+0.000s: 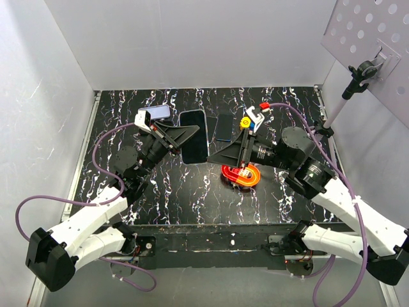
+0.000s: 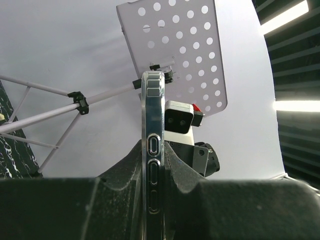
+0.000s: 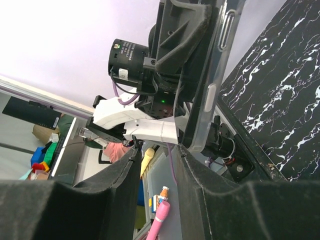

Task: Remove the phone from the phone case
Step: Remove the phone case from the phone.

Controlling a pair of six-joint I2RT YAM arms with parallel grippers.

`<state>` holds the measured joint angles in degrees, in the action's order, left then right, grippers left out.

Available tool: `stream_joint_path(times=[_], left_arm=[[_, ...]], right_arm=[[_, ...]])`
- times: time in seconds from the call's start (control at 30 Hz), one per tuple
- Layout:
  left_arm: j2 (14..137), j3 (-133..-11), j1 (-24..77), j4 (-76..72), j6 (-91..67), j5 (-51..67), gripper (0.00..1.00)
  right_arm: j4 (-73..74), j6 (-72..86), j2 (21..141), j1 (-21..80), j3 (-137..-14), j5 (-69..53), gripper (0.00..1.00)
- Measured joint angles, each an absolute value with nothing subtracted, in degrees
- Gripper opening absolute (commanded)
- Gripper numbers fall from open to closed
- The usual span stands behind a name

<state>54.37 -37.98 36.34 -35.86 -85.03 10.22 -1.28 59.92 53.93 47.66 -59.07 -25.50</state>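
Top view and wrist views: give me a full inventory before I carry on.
phone: one, black screen, held over mid table
case: one, clear, on that phone
other phones: two, lavender and dark blue, lying at the back of the table
ring: one, red-orange, on the table right of the held phone
panel: one, grey, perforated, far right corner
table: one, black marbled
left end effector: one, black, shut on the phone
right end effector: one, black, part open, at the phone's near corner
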Motion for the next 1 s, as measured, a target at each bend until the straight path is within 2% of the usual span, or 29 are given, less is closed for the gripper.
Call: stream_joint_path(times=[0.77,1.0], left_arm=[[57.36,-37.98,34.94,-38.52,-87.22,8.38,0.00],[57.65,-37.95,34.94,-37.63,-86.94,6.98,0.00]], right_arm=[[-0.30,59.13,60.53,48.47,-60.51,-25.08,0.42],[-0.01,59.07,62.22,48.82,-61.08,-25.23,0.47]])
